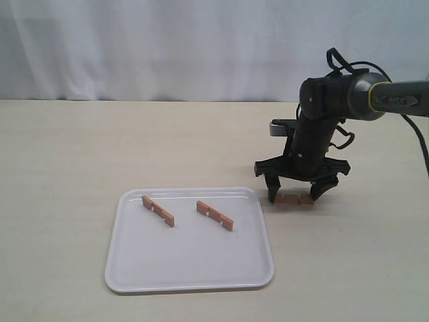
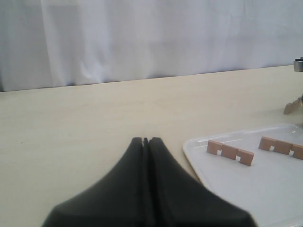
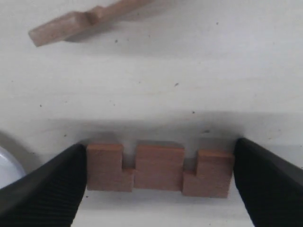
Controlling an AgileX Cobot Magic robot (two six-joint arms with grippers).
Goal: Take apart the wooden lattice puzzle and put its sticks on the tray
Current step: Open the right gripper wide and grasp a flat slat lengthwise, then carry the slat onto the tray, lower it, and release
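Right wrist view: short light-brown notched wooden stick [image 3: 160,169] on pale table [image 1: 67,147], just beside large white plastic tray [image 1: 194,287]. Bracketed lengthwise by right gripper [image 3: 160,163], spread wide, pads [image 3: 71,175] touching both ends. Another loose stick [image 3: 71,23] near; two more sticks [image 1: 158,210] [image 1: 215,215] on tray. Left gripper [image 2: 145,140] closed, empty. Risk: thin end-grip, likely pivot or slip on lift.
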